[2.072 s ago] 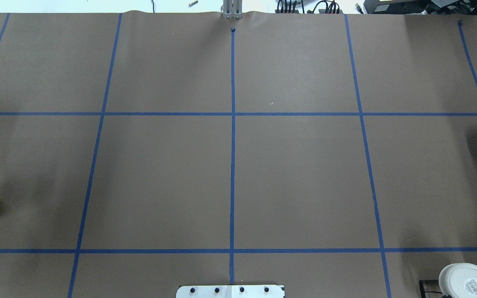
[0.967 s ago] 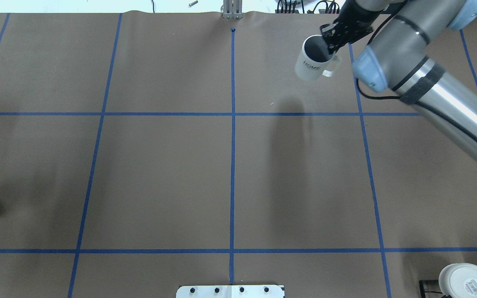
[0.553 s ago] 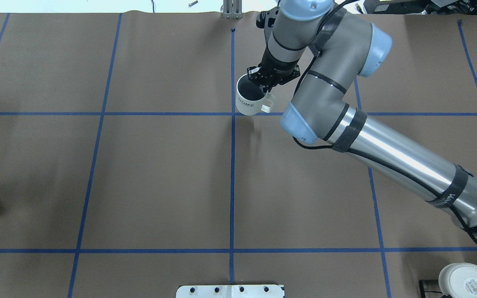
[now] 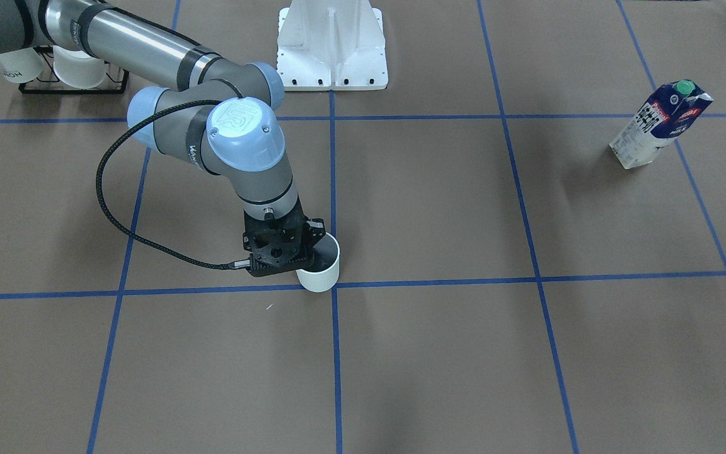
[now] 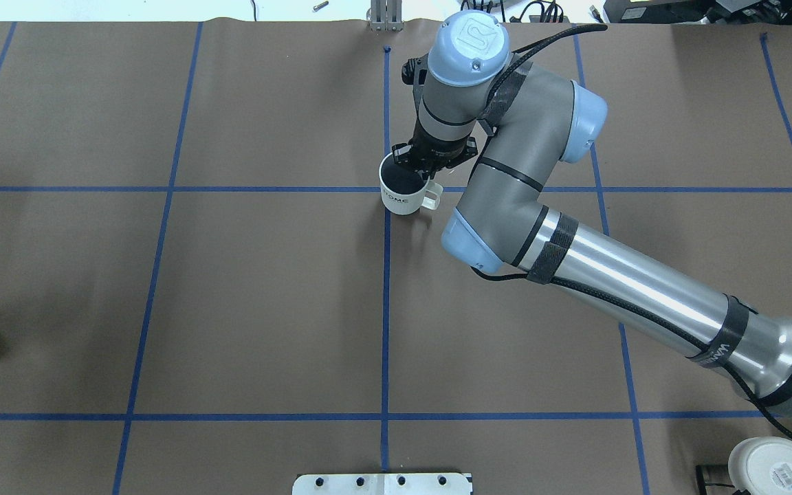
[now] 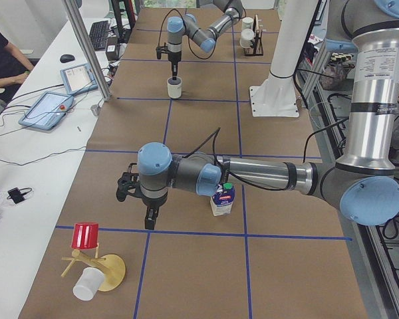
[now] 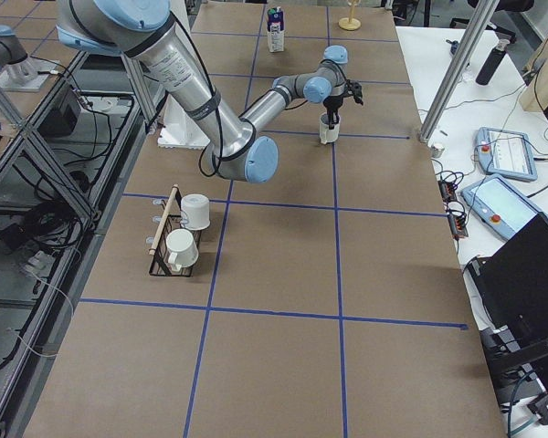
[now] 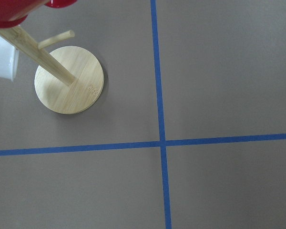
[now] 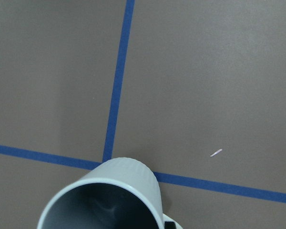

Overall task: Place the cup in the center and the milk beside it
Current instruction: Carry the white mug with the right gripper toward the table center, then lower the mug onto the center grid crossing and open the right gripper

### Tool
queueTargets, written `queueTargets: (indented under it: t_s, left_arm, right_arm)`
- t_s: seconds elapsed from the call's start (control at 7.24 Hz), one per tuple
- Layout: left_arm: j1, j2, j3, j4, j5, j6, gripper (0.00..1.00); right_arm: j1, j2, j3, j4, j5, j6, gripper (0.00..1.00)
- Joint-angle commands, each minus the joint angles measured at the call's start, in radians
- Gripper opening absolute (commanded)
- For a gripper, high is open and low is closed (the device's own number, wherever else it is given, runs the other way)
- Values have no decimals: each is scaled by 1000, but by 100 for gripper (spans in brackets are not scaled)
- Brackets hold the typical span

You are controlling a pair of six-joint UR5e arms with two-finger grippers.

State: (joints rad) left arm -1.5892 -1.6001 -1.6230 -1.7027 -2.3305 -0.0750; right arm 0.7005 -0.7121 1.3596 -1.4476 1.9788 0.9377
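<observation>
The cup [image 5: 401, 194] is a small white mug with a grey inside and a loop handle. It is at the crossing of the blue tape lines in the table's middle and also shows in the front-facing view [image 4: 320, 270]. My right gripper [image 5: 426, 173] is shut on the cup's rim from above; the right wrist view shows the cup [image 9: 109, 200] right below it. The milk [image 4: 658, 126] stands upright far off on my left side. My left gripper [image 6: 148, 220] hangs beside the milk [image 6: 222, 199], apart from it; I cannot tell whether it is open or shut.
A black rack with white cups [image 4: 73, 69] stands at my near right; a white cup with a sticker on its base [image 5: 774, 467] shows there. A wooden mug tree [image 8: 69, 80] with a red cup [image 6: 86, 235] stands past the milk. The white robot base [image 4: 331, 44] is at the near edge.
My right arm came in from the far right carrying the cup, moved it left and nearer to the central tape crossing, and lowered it. The milk has not moved.
</observation>
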Motion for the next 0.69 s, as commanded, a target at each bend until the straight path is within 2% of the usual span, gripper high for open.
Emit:
queueTargets:
  t_s: [0.0, 0.14, 0.28, 0.41, 0.55]
  left_arm:
    - [0, -7, -3, 1, -1, -5, 98]
    - [0, -15, -14, 5, -1, -8, 98]
    - [2, -30, -21, 5, -3, -70, 98]
    - [2, -32, -72, 18, -38, -83, 98]
    - [9, -23, -125, 20, -97, -154, 98]
  right_arm:
    - [-4, 0, -7, 61, -3, 30, 90]
    - [-1, -3, -2, 56, 0, 50, 100]
    - [35, -7, 30, 46, 21, 53, 100]
    - [101, -44, 58, 35, 138, 49, 100]
    - [163, -111, 128, -5, 156, 50, 100]
